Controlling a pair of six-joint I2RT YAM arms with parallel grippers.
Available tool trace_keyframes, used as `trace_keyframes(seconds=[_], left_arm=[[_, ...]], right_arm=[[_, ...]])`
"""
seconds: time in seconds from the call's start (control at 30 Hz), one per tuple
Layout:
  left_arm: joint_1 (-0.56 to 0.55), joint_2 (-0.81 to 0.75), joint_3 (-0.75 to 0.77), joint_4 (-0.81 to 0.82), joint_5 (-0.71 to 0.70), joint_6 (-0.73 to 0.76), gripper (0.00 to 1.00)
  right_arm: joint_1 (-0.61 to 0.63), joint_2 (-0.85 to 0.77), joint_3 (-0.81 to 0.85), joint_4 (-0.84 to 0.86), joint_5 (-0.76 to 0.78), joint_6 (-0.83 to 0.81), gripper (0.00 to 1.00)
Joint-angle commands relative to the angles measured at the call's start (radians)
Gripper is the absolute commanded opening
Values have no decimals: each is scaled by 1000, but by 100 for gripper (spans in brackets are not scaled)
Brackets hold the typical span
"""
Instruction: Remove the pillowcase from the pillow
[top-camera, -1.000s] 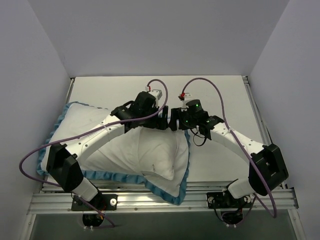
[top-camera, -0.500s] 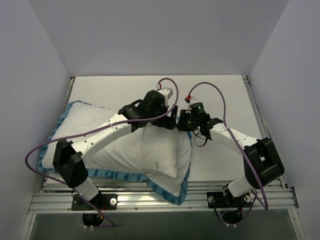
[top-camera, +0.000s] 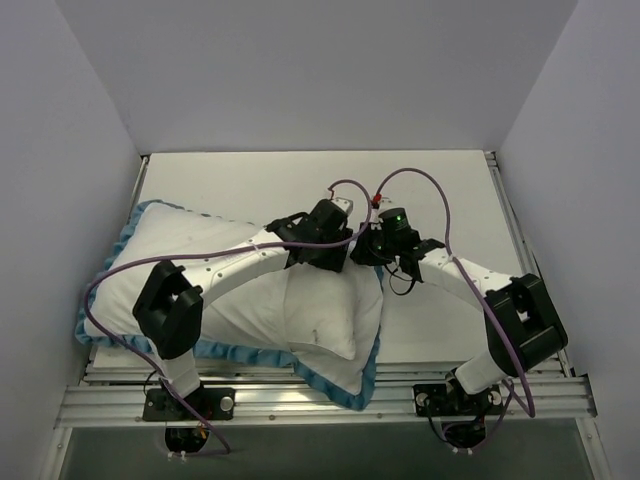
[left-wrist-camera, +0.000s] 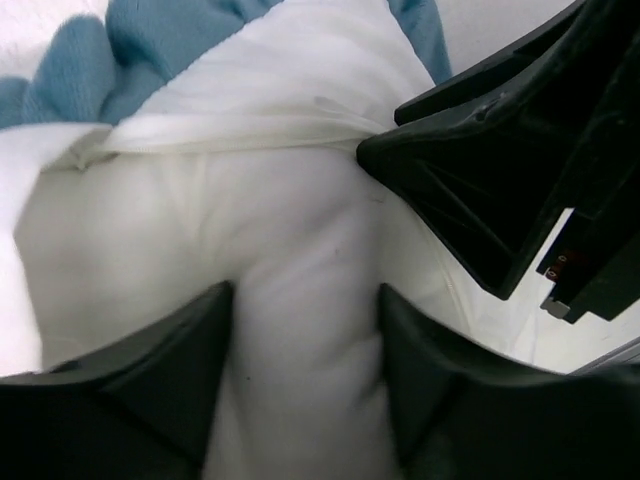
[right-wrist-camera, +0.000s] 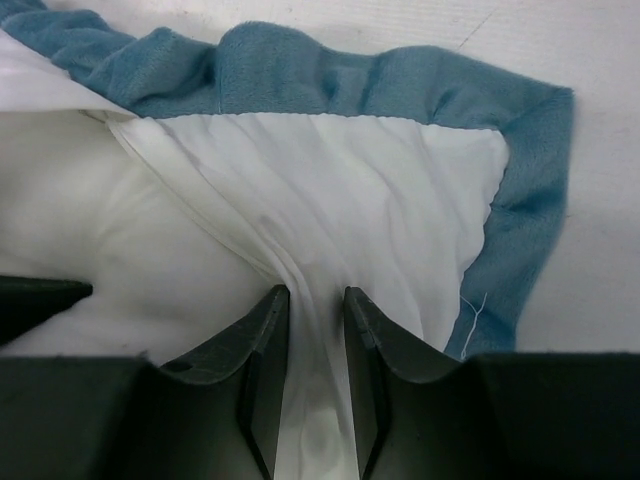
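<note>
The pillowcase (top-camera: 175, 240) lies white side up on the left of the table, its blue ruffled trim (top-camera: 372, 345) around the edge. Both grippers meet at its far right corner. My right gripper (top-camera: 366, 252) is shut on a thin fold of white pillowcase cloth (right-wrist-camera: 330, 190) just inside the blue trim (right-wrist-camera: 300, 70); the fold fills the gap at the right gripper (right-wrist-camera: 317, 295). My left gripper (top-camera: 338, 250) pinches a plump white ridge of the pillow (left-wrist-camera: 150, 230) below the case's hem; the ridge bulges between the fingers at the left gripper (left-wrist-camera: 305, 300).
Bare white table (top-camera: 440, 200) extends right of and behind the pillow. Grey walls close in on the left, back and right. A metal rail (top-camera: 320, 400) runs along the near edge. Purple cables (top-camera: 420, 180) loop above both wrists.
The left arm swung right to meet the right gripper, and its jaws closed from wide open onto the pillow. The right jaws closed on the pillowcase fold.
</note>
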Motion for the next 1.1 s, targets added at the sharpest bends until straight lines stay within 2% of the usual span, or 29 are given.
trace_keyframes(seconds=[0.0,0.03,0.1,0.13,0.17,0.27,0.37,0.63,0.8,0.9,1.03,1.07], left_arm=[[-19,-54,-109,-44,14,-48,57],[-19,-83,-128,-36,12,-51,39],[-19,-129,-177,-24,6,-49,22],[-19,-145,-189,-7,5,-45,7],[-19,-160,-202,0,12,-40,3],[-19,-214,-240,43,44,-20,2],[-19,-269,-260,66,80,9,2],[-19,-549,-346,95,153,112,2],[-12,-755,-419,198,141,126,2],[-6,-751,-418,263,143,124,2],[-4,-627,-340,410,153,115,2],[-4,-596,-315,425,149,110,6]], right_arm=[[1,30,-13,15,-28,-12,25],[3,34,-12,15,-33,-15,25],[12,51,-3,9,-36,-27,24],[15,57,-1,7,-33,-27,24],[16,62,-1,7,-27,-24,23],[16,77,-1,9,-11,-15,15],[13,85,8,-8,32,-12,0],[-43,74,83,-103,148,0,0],[-66,83,85,-114,112,19,0],[-62,48,66,-102,56,25,0],[-62,-28,53,-125,44,23,0],[-65,-67,57,-150,47,23,5]])
